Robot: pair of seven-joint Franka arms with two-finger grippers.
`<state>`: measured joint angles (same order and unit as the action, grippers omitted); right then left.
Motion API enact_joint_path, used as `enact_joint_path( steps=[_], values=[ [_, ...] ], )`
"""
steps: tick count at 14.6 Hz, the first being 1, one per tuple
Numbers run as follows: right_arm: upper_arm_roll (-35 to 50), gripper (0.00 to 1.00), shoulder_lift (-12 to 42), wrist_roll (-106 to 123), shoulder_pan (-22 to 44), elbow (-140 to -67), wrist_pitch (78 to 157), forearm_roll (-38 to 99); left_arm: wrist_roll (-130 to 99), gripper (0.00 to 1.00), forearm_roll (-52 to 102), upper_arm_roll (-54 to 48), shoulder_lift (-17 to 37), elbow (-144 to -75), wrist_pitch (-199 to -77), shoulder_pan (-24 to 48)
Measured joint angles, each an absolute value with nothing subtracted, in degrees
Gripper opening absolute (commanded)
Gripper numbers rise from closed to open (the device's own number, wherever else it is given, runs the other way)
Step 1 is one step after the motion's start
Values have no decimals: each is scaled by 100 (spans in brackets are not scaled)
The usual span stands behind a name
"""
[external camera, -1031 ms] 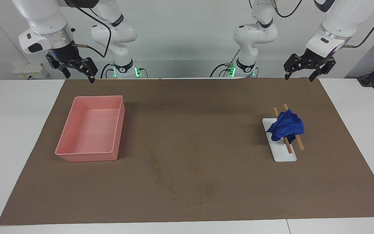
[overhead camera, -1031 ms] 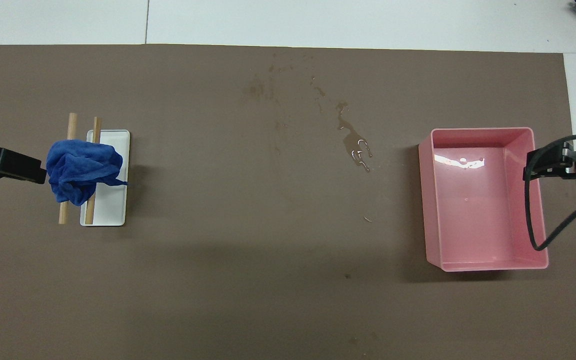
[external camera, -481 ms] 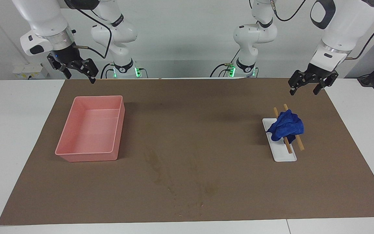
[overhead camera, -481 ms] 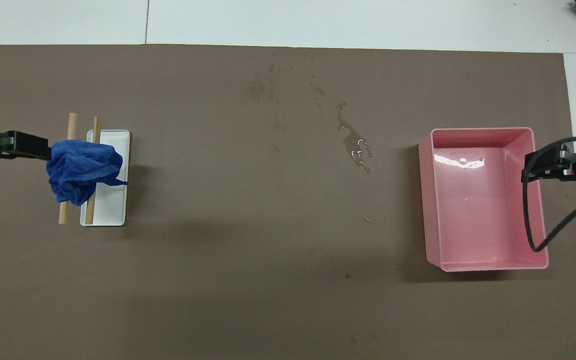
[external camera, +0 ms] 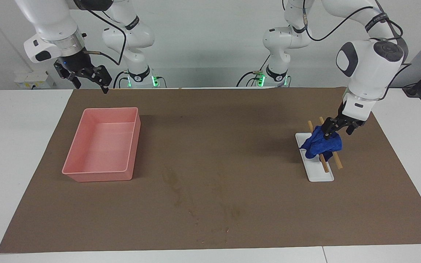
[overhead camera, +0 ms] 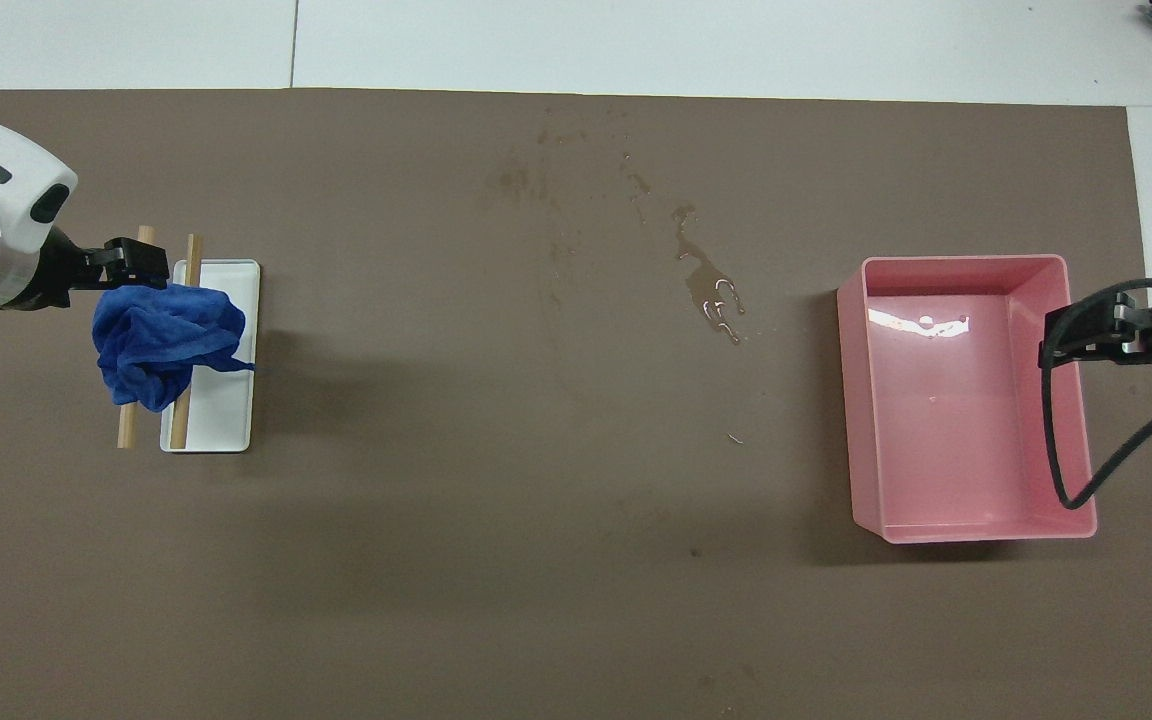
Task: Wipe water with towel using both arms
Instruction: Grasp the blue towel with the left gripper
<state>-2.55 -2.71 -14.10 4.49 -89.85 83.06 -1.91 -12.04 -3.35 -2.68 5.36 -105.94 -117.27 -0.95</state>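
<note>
The blue towel [external camera: 321,145] lies bunched on two wooden sticks [external camera: 337,161] across a small white dish [external camera: 320,175], toward the left arm's end of the table; it also shows in the overhead view [overhead camera: 161,340]. My left gripper [external camera: 337,133] is open, still well above the towel; the overhead view shows it [overhead camera: 141,268] at the towel's edge. The water [external camera: 175,186] forms faint blotches and specks mid-table, farther from the robots, with shiny drops in the overhead view [overhead camera: 714,292]. My right gripper [external camera: 90,86] waits open, high over the pink tray's edge.
The pink tray [external camera: 86,175] stands empty toward the right arm's end of the table; in the overhead view [overhead camera: 871,400] the right gripper [overhead camera: 1061,338] and its cable hang over its rim. A brown mat [external camera: 232,128] covers the table.
My left arm has swung down and forward from high over the mat's edge to a point still well above the towel. The right gripper has hardly moved. The towel lies as before.
</note>
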Motion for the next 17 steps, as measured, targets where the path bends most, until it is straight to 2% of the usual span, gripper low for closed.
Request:
enact_joint_path(
  steps=[2, 3, 4, 6, 13, 17],
  values=[
    [-255, 100, -273, -1410, 478, -8990, 8306, -191, -1370, 100, -337, -268, 538, -11031, -12217, -111],
    [-255, 100, -273, -1410, 487, -8991, 8306, -191, -1410, 96, -337, -268, 521, -11228, -12393, -111],
    [-255, 100, -274, -1410, 487, -8992, 8306, -191, -1441, 74, -337, -268, 495, -11371, -12470, -111],
    [-255, 100, -279, -1410, 487, -9003, 8306, -191, -1466, 1, -338, -268, 428, -11526, -12514, -111],
    [-255, 100, -308, -1410, 487, -9036, 8306, -191, -1472, 0, -358, -255, 293, -11392, -12257, -126],
    [-255, 100, -316, -1410, 487, -9040, 8306, -191, -1532, 0, -179, -289, 463, -10335, -10968, -120]
  ],
)
